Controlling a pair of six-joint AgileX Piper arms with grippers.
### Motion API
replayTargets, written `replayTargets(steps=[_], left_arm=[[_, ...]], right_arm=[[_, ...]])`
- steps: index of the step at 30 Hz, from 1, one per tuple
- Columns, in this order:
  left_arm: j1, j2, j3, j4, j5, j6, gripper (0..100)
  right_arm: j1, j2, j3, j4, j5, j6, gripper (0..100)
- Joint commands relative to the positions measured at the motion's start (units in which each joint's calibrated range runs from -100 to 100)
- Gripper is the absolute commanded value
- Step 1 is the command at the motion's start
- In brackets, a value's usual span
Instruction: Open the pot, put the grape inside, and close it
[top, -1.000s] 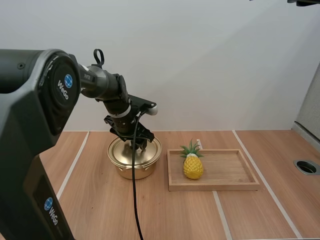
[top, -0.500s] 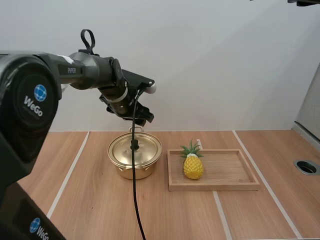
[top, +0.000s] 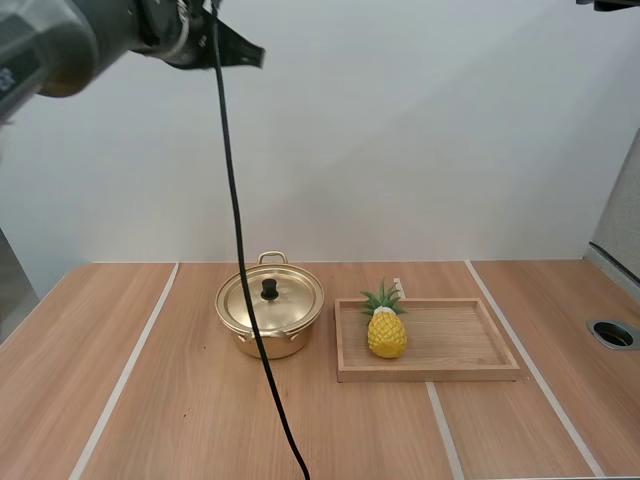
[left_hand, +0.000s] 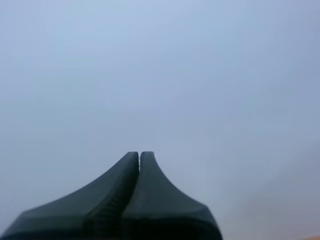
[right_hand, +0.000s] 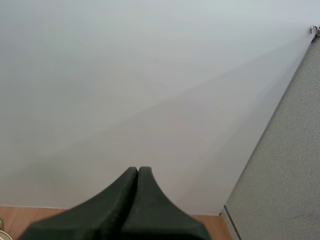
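- High view: one golden pot (top: 268, 325) stands on the wooden table (top: 200, 420), left of the middle, with its one lid (top: 285, 300) on and a black knob (top: 269, 289) at the top.
- Just to the right of the pot lies one wooden tray (top: 450, 345), close to it; I cannot tell whether they touch. One yellow pineapple (top: 386, 332) with a green crown stands upright at the tray's left end.
- The left arm (top: 60, 35) is up high at this view's top-left, well above the pot and apart from everything on the table.
- The table is light wood with three pale lines running front to back. One dark round fitting (top: 612, 333) is set into it far right. A plain white wall (top: 420, 140) stands behind, and a grey panel (top: 622, 210) stands at the right.
- Left wrist view: the left gripper (left_hand: 139, 154) has its two fingers pressed together as one dark wedge, holding nothing, against a plain pale background.
- Right wrist view: the right gripper (right_hand: 138, 169) is likewise pressed together on nothing. It faces the white wall, with the grey panel beside it and a strip of the table beneath.
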Motion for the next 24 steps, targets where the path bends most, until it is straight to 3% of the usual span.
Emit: replayTargets(steps=[1,5,15,24], left_arm=[[1.97,-3.66,-2.42,0.00,-3.14,-3.43,0],[3.70,-8.77,-2.48,0.00,-7.98,-4.84,0],[3.78,-17.98,-2.48,-3.22,-18.59,-4.82,0],[3.78,-25.74,-2.48,-7.28,-18.84,-4.82,0]], right_arm=[[-0.25,-0.71,-0.33,0.11,-3.82,0.00,0],[-0.25,-0.71,-0.33,1.94,-7.55,0.00,0],[-0.25,-0.71,-0.33,6.62,-21.10,0.00,0],[-0.25,-0.71,-0.33,7.10,-25.79,0.00,0]])
